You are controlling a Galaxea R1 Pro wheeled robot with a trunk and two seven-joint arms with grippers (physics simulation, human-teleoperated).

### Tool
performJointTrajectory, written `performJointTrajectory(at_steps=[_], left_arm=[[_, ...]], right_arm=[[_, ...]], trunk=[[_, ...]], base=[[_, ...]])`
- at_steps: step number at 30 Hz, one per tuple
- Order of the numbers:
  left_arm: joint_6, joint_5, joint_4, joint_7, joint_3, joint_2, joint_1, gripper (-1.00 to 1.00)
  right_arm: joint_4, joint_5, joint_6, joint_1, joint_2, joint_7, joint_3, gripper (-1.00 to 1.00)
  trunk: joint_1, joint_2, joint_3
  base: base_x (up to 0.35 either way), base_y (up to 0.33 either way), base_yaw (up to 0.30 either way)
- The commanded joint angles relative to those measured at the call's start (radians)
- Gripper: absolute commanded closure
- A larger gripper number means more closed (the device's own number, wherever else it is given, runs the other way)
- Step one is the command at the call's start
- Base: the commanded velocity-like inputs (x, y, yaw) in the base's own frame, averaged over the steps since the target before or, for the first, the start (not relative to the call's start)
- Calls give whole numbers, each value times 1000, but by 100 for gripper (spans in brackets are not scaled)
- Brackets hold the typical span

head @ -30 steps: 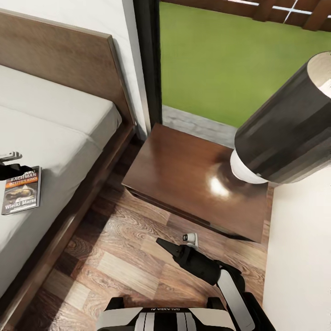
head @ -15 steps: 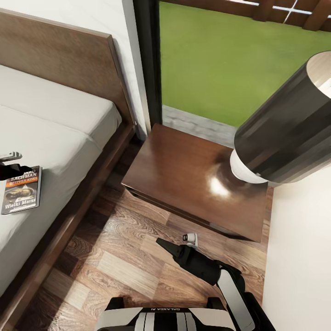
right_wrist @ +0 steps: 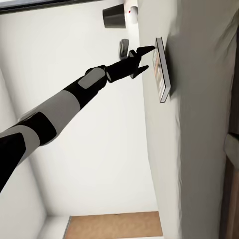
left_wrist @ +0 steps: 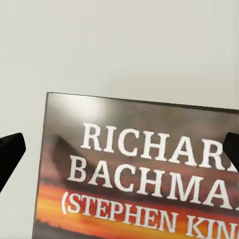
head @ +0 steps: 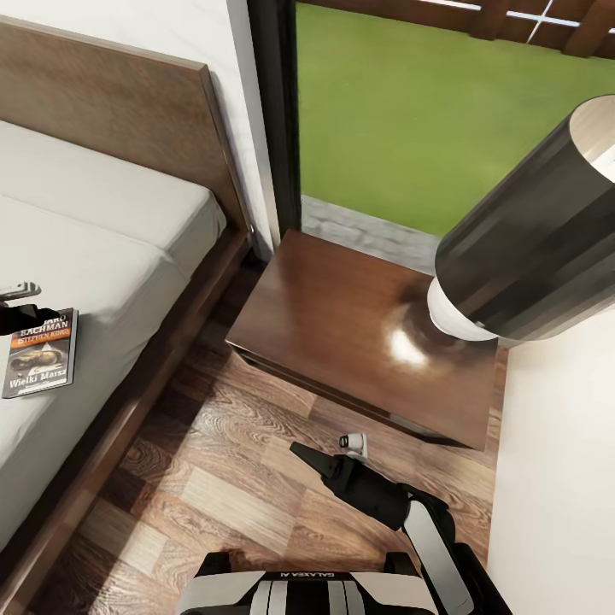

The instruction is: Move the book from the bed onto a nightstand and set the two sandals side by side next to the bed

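Lying flat on the light-grey mattress of the bed (head: 111,222), near its edge, the book (head: 39,353) shows its orange-banded cover, with the left gripper (right_wrist: 148,58) poised at its top end, fingers (left_wrist: 10,152) spread apart on either side of the cover without touching it. The glossy nightstand (head: 342,333) stands beside the bed under a dark lampshade (head: 530,239). The right gripper (head: 301,450) hangs low over the wood floor (head: 213,478); whether it is apart or together, I cannot tell.

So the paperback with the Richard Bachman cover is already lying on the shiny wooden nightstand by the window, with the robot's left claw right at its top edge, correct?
Not quite. The book is lying on the light-grey mattress of the bed, not on the nightstand. The head view shows this. The left gripper is indeed right at its top edge, fingers apart.
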Motion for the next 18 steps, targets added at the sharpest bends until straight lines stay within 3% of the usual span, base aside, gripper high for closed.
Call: performJointTrajectory(at_steps=[1, 8, 18], left_arm=[[4, -20, 77, -7, 2, -1, 0, -100], [9, -19, 78, -7, 2, -2, 0, -100], [20, -18, 79, -7, 1, -6, 0, -100]], right_arm=[[0, -6, 6, 0, 0, -1, 0, -100], [0, -5, 6, 0, 0, -1, -1, -100], [0, -6, 6, 0, 0, -1, 0, -100]], trunk=[[0, 0, -1], [0, 0, -1], [-38, 70, 31]], base=[[0, 0, 0], [0, 0, 0], [0, 0, 0]])
